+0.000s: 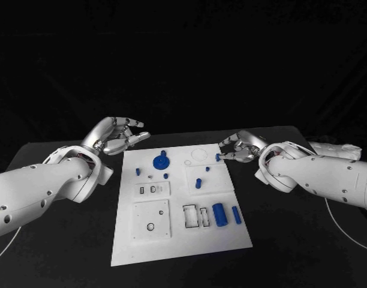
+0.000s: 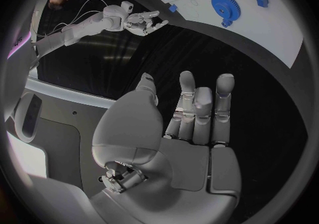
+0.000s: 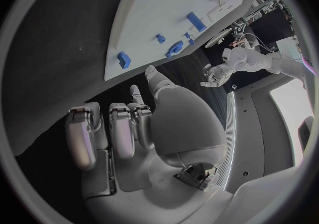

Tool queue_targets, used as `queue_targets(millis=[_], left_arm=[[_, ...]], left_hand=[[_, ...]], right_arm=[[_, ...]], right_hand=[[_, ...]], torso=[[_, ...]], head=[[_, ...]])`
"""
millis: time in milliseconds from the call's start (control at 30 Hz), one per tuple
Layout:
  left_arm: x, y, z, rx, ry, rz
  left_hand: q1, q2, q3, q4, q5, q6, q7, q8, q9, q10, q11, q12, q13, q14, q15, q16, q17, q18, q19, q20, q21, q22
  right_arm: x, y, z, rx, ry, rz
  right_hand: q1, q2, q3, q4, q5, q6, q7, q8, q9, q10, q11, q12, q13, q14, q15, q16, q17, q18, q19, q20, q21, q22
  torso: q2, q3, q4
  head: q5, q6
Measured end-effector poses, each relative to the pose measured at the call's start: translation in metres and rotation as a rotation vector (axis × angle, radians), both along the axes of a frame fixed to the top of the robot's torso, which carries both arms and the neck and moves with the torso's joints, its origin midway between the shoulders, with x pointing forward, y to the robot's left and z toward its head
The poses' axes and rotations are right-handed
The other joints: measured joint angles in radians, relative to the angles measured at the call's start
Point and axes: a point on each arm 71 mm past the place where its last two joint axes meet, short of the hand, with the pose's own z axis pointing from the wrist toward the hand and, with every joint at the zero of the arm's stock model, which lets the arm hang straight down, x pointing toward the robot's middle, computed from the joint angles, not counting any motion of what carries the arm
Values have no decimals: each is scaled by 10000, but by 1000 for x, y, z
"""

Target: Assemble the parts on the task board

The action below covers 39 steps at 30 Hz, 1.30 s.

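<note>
I judge the work barely begun: the gear (image 1: 161, 161) and other parts (image 1: 220, 214) lie loose on the board (image 1: 175, 246). My left hand (image 1: 119, 134) and right hand (image 1: 242, 146) hover beside it, holding nothing.

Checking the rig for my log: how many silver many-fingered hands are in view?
2. Left hand beside the white task board's far-left corner; right hand beside its far-right edge.
</note>
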Motion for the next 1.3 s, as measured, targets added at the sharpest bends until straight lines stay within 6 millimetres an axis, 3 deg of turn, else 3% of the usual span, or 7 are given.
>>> queue_targets(millis=[300, 633, 700, 767, 1300], left_arm=[[0, 4, 0, 18, 2, 60], [0, 5, 0, 23, 1, 79], [0, 6, 0, 25, 2, 89], [0, 7, 0, 28, 2, 103], [-1, 10, 0, 34, 9, 148]], left_hand=[[0, 0, 0, 0, 0, 0, 0, 0, 0, 0, 0, 0, 0, 0, 0, 0, -1, 1, 0, 0, 0, 0], [0, 0, 0, 0, 0, 0, 0, 0, 0, 0, 0, 0, 0, 0, 0, 0, -2, 0, 0, 0, 0, -2], [0, 0, 0, 0, 0, 0, 0, 0, 0, 0, 0, 0, 0, 0, 0, 0, -2, 0, 0, 0, 0, -2], [0, 0, 0, 0, 0, 0, 0, 0, 0, 0, 0, 0, 0, 0, 0, 0, -2, 0, 0, 0, 0, -2], [0, 0, -28, -29, 0, 0, 0, 0, 0, 0, 0, 0, 0, 0, 0, 0, -4, 0, 0, 0, 0, 7]], right_arm=[[2, -3, -11, -230, 272, 25], [10, -7, -20, -439, 499, -154], [11, -6, -22, -453, 536, -171], [12, -5, -24, -454, 579, -177], [17, 1, -27, -439, 661, -168]], right_hand=[[194, 24, -28, -28, -165, -72, -72, 0, 1, -1, -72, 0, -1, 0, -71, 0, -1, 0, -1, -71, 0, -1], [572, 218, -12, -100, -165, 53, -196, 61, 40, -7, -77, 0, -1, -22, -94, 0, -1, 0, -1, -71, 0, -2], [582, 227, -12, -100, -165, 53, -195, 70, 40, -2, -143, 0, 0, -36, -107, 0, -1, 0, 2, -74, 0, -3], [614, 260, -12, -100, -165, 57, -192, 71, 49, -2, -142, 0, 0, -36, -107, 0, -1, 0, 1, -143, 0, -3], [638, 284, -12, -100, -165, 379, -154, 161, 92, -2, -142, 0, -1, -1, -143, 0, -2, -1, 1, -145, 0, -4]], torso=[[1, -2, -8], [1, -6, 0], [1, -6, 3], [0, -5, 6], [-12, -11, 10]], head=[[16, -31], [-1, -81], [15, -88], [35, -96], [80, -126]])
